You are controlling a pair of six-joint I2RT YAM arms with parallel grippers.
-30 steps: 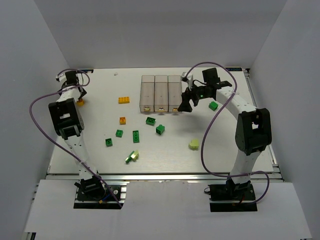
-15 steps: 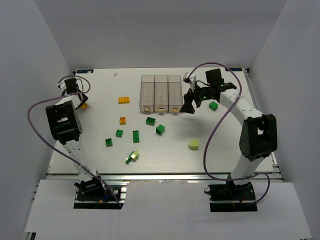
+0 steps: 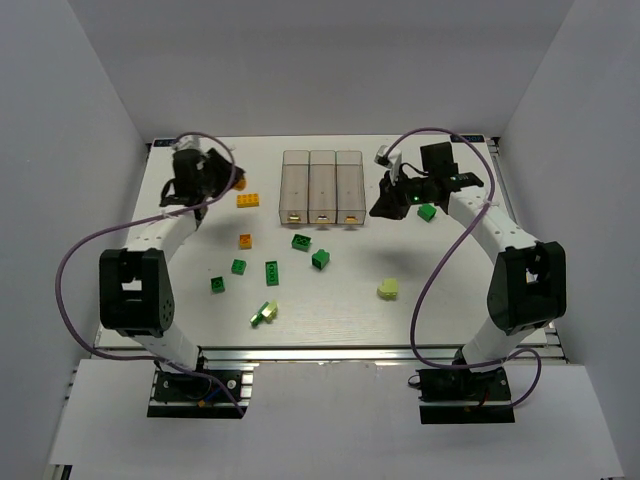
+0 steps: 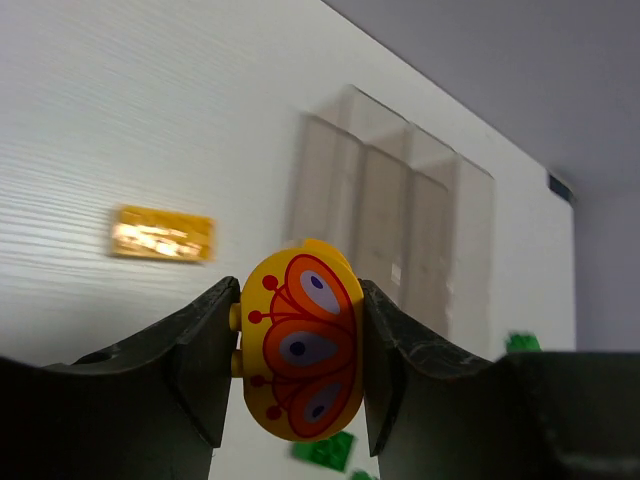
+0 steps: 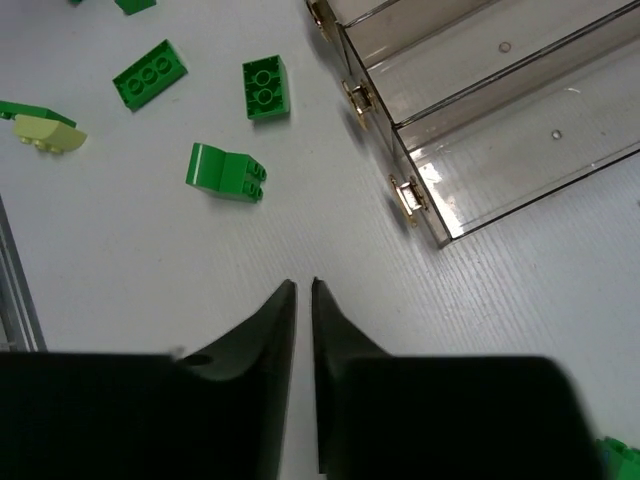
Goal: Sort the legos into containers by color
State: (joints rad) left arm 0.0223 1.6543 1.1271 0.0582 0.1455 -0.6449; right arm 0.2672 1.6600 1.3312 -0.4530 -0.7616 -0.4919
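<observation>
My left gripper (image 4: pixel 300 350) is shut on a rounded yellow-orange lego (image 4: pixel 300 330) with a red butterfly print, held above the table left of the three clear containers (image 4: pixel 400 220). From above, this gripper (image 3: pixel 232 180) hangs near a flat orange lego (image 3: pixel 249 200). My right gripper (image 5: pixel 303 285) has its fingers almost together with nothing between them, just off the near right corner of the containers (image 5: pixel 500 90); from above it (image 3: pixel 385 205) sits right of the containers (image 3: pixel 322 185). Green legos (image 3: pixel 301 241) (image 3: pixel 321 259) lie in front of the bins.
More loose bricks lie scattered: a small orange one (image 3: pixel 245 240), green ones (image 3: pixel 272 272) (image 3: pixel 239 266) (image 3: pixel 218 284) (image 3: pixel 427 212), and pale yellow-green ones (image 3: pixel 264 314) (image 3: pixel 388 289). White walls enclose the table on three sides. Purple cables loop from both arms.
My left arm has swung from the far left edge toward the containers, carrying the printed orange lego. My right gripper has closed from wide open and shifted slightly right.
</observation>
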